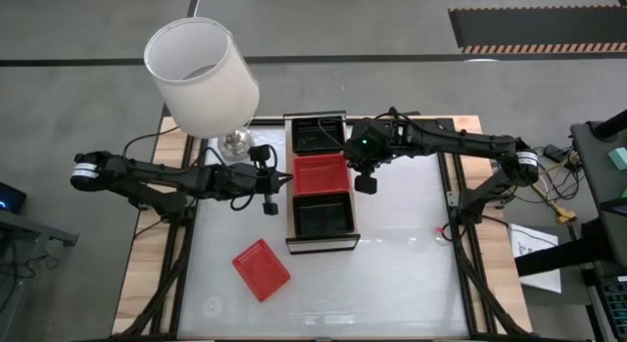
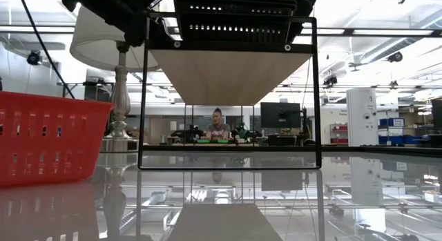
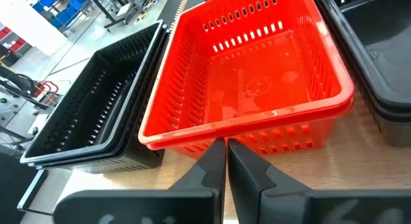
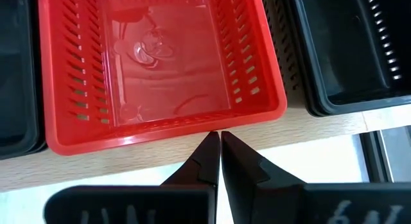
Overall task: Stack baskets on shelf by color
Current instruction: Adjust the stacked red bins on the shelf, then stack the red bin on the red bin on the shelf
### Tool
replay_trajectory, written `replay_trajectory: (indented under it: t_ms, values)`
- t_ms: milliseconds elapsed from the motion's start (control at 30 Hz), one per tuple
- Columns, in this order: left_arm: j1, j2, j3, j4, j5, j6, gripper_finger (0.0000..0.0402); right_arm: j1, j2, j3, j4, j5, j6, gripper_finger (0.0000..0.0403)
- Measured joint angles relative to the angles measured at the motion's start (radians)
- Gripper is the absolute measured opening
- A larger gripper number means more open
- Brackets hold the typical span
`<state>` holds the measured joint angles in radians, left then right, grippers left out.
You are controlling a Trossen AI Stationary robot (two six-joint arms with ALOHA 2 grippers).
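On the shelf (image 1: 321,242), three spots are filled: a black basket stack (image 1: 318,134) at the far end, a red basket (image 1: 322,173) in the middle, and another black basket (image 1: 323,216) at the near end. My left pincer (image 3: 226,150) hangs just off one long side of that middle red basket, my right pincer (image 4: 217,144) just off the opposite side; both are fully closed and hold nothing. A second red basket (image 1: 262,268) lies alone on the white counter (image 1: 402,273), well apart from the shelf and nearer my left arm. I judge the sorting to be partly done: that stray basket should go into the middle one. The next move calls for opening a pincer and reaching for its rim.
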<state>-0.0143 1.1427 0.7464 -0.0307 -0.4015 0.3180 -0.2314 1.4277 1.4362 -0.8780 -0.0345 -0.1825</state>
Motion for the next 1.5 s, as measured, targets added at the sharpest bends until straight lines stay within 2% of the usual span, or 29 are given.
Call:
replay_trajectory:
  t_ms: [267, 500, 700, 833, 1000, 1200, 1267, 1333, 1433, 1500]
  values:
    - [0.0, 0.0, 0.0, -0.002, 0.0, -0.008, 0.0, 0.005, -0.016, 0.0, -0.006, 0.042, 0.006, 0.0009]
    - [-0.041, -0.054, 0.018, -0.06, 0.0, -0.143, 0.0, 0.028, -0.105, -0.006, -0.042, 0.064, 0.018, 0.0008]
    - [-0.153, -0.092, 0.025, -0.084, -0.029, -0.242, 0.0, 0.114, -0.216, -0.098, -0.022, 0.066, 0.042, 0.0009]
    - [-0.266, -0.085, 0.024, -0.097, -0.089, -0.323, 0.0, 0.185, -0.283, -0.188, 0.017, 0.131, 0.068, 0.0009]
    - [-0.402, -0.078, 0.066, -0.209, -0.125, -0.59, 0.0, 0.252, -0.339, -0.264, 0.063, 0.218, 0.069, 0.0009]
    - [-0.509, -0.003, 0.167, -0.525, -0.129, -1.038, 0.0, 0.287, -0.378, -0.324, 0.132, 0.219, 0.052, 0.0009]
    - [-0.529, 0.041, 0.215, -0.665, -0.08, -1.192, 0.0, 0.289, -0.387, -0.342, 0.153, 0.219, 0.042, 0.0009]
    - [-0.543, 0.1, 0.263, -0.801, 0.03, -1.296, 0.0, 0.289, -0.394, -0.355, 0.162, 0.219, 0.04, 0.0009]
    - [-0.567, 0.193, 0.312, -0.909, 0.224, -1.294, 0.0, 0.288, -0.394, -0.367, 0.159, 0.22, 0.041, 0.0009]
    - [-0.581, 0.247, 0.321, -0.919, 0.307, -1.277, 0.0, 0.288, -0.394, -0.373, 0.159, 0.22, 0.042, 0.0009]
